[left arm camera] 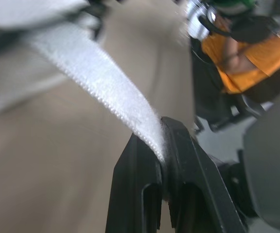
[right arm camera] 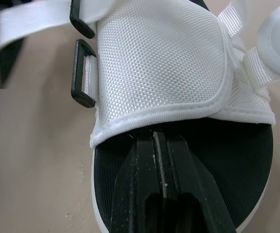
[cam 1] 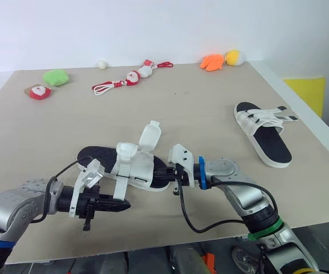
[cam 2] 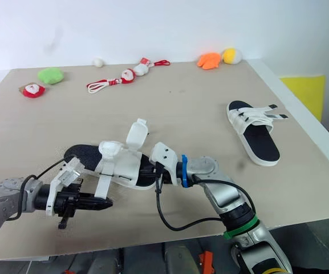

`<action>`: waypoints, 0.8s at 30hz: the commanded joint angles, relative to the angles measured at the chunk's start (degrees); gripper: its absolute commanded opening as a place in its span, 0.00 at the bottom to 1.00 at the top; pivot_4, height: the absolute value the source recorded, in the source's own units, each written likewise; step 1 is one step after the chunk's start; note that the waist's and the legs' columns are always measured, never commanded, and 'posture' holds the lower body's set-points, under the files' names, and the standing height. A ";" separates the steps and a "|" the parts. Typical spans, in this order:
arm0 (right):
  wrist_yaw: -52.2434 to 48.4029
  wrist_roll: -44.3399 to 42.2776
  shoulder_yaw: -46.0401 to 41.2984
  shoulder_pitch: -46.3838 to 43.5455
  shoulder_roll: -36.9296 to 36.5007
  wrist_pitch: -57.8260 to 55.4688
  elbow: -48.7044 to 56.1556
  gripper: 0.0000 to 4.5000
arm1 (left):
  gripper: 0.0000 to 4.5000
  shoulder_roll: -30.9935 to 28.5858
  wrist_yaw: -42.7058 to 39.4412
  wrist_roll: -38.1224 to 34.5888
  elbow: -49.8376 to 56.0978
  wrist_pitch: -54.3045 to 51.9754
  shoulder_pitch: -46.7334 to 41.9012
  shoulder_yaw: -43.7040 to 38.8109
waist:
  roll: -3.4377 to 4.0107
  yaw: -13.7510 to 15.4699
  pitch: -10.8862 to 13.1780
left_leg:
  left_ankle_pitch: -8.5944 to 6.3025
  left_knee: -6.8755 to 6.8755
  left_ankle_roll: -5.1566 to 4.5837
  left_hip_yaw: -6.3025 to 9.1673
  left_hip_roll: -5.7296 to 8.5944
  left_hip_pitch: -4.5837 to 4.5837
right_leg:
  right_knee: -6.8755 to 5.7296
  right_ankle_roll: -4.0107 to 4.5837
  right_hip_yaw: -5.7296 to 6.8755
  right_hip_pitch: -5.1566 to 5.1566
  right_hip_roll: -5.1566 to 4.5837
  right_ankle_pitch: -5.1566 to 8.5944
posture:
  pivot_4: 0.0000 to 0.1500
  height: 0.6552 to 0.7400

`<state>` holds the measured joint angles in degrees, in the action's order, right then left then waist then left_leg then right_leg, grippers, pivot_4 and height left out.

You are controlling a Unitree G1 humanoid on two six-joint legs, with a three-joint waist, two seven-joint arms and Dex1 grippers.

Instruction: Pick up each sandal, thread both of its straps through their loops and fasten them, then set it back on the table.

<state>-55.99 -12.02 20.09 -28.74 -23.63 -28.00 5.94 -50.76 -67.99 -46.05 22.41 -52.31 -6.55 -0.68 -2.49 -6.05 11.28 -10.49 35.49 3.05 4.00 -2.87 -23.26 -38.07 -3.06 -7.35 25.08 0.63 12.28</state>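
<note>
The near sandal (cam 1: 131,165), white upper on a black footbed, lies between my two grippers at the table's front. My left gripper (cam 1: 124,206) is shut on one of its white straps (left arm camera: 96,73), which runs taut from the upper down to the black fingertips (left arm camera: 178,141). My right gripper (right arm camera: 159,138) is shut at the hem of the upper over the footbed (right arm camera: 246,160), at the sandal's other end. Two black loops (right arm camera: 84,80) stand on the upper's side, and another flap (cam 1: 150,137) sticks up loose. The second sandal (cam 1: 264,132) lies at the right with its straps loose.
Small toys line the table's far edge: a green one (cam 1: 56,77), a red and white one (cam 1: 37,91), corded red figures (cam 1: 131,77), an orange one (cam 1: 212,61) and a yellow one (cam 1: 234,57). The table's right edge (cam 1: 318,137) runs close to the second sandal.
</note>
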 commanded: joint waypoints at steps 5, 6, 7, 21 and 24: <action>0.51 0.09 0.00 -0.42 0.30 -0.63 -0.62 0.00 | 0.03 -2.78 -0.80 -2.08 7.88 0.47 4.13 -1.03 | 0.00 0.00 0.00 | 0.00 0.00 0.00 0.00 0.00 0.00 | 0.00 0.00 0.00 0.01 0.00 0.00 | 1.00 1.00; 0.58 0.05 -0.02 -0.37 0.36 -0.67 -0.57 0.00 | 0.03 -3.19 -0.79 -2.02 8.66 0.49 4.81 -0.86 | 0.00 -0.01 0.00 | 0.00 0.00 0.00 0.00 0.00 0.00 | 0.00 0.00 0.00 0.01 0.00 0.00 | 1.00 1.00; 0.62 0.04 -0.01 -0.33 0.40 -0.68 -0.54 0.00 | 0.03 -3.66 -0.85 -1.73 9.42 0.65 5.55 -0.60 | 0.00 -0.01 0.00 | -0.01 0.00 0.01 0.00 0.00 0.00 | 0.00 0.00 0.00 0.02 0.00 0.00 | 1.00 1.00; 0.51 0.04 0.24 -0.47 0.48 -0.15 -1.20 0.00 | 0.03 -6.32 1.62 -0.97 10.77 2.32 9.75 -3.63 | 0.01 -0.01 0.01 | -0.04 -0.01 0.06 -0.03 -0.01 0.00 | 0.01 0.04 -0.01 0.08 -0.01 0.02 | 1.00 1.00; 0.32 0.12 0.36 -0.61 0.55 0.21 -1.70 0.00 | 0.16 -6.26 3.09 -1.98 11.34 2.15 11.15 -6.46 | 0.02 -0.03 0.01 | -0.04 -0.01 0.06 -0.03 -0.01 0.00 | 0.01 0.04 -0.01 0.08 -0.01 0.02 | 1.00 1.00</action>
<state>-55.38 -12.09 20.08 -29.23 -23.13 -27.78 5.14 -56.73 -65.68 -46.99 32.56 -50.42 4.01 -4.39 -2.47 -6.08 11.29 -10.53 35.48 3.11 3.95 -2.88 -23.27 -38.06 -3.02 -7.37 25.19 0.61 12.30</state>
